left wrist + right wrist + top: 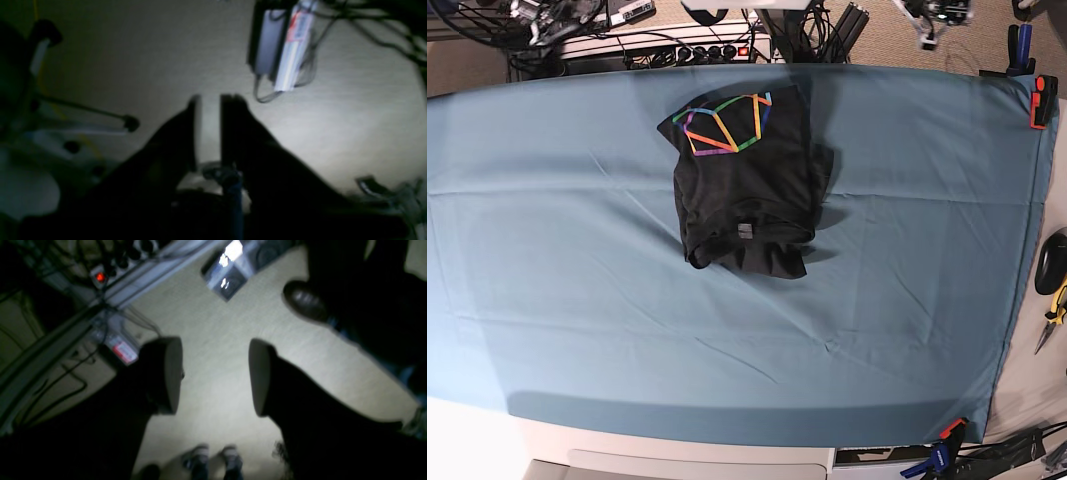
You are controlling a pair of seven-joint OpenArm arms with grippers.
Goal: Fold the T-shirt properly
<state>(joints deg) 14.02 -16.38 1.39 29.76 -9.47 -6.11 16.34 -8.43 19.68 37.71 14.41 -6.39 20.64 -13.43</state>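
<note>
The T-shirt (pixel 745 185) is lying folded into a compact bundle, print up, near the far edge of the blue cloth (pixel 557 250), so folding looks nearly finished, while the left gripper (pixel 209 100) is gaping narrowly and the right gripper (pixel 215 373) widely, both holding nothing over the floor.

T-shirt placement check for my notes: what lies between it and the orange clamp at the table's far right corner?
Only bare blue table cloth between T-shirt and orange clamp, per the base view.
</note>
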